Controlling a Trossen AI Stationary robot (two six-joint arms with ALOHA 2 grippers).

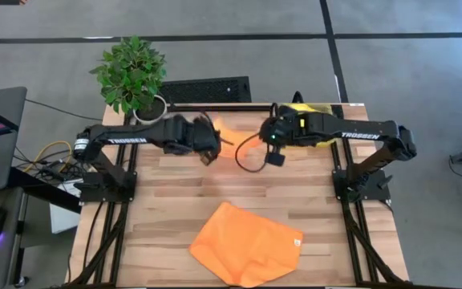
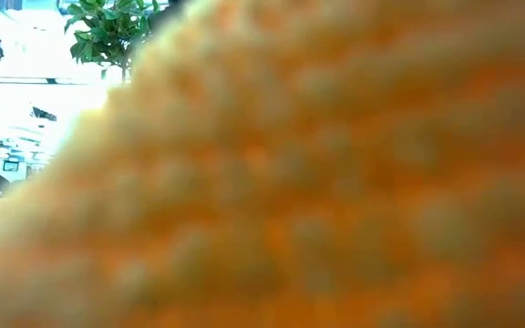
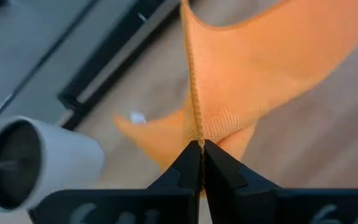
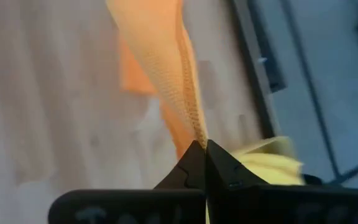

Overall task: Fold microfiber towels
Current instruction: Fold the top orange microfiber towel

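Observation:
One orange towel (image 1: 228, 133) hangs between my two grippers above the table's far middle. My left gripper (image 1: 212, 149) and my right gripper (image 1: 266, 136) are both shut on it. It shows in the left wrist view (image 3: 247, 81) and the right wrist view (image 4: 160, 56). A second orange towel (image 1: 247, 245) lies crumpled flat on the table's near middle and fills the low view (image 2: 317, 200). A bright yellow towel (image 1: 310, 109) lies under my right arm at the far right and shows in the right wrist view (image 4: 266, 163). The pink towel is out of view. My left gripper pinches the orange towel's hemmed edge (image 3: 196, 132) between its two shut fingers. The cloth spreads away from the fingertips, and a lower part of it (image 3: 148, 134) hangs slack toward the table. My right gripper pinches the same towel's hemmed edge (image 4: 195, 129) between its two shut fingers. The cloth runs away from the fingertips in a narrow band, with a lower part (image 4: 135, 71) hanging slack over the table.
A potted plant (image 1: 133, 72) in a white pot (image 3: 36, 162) stands at the far left corner. A black slotted bar (image 1: 207, 88) lies along the far edge. Bare wood (image 1: 175, 185) lies between the arms and the near towel.

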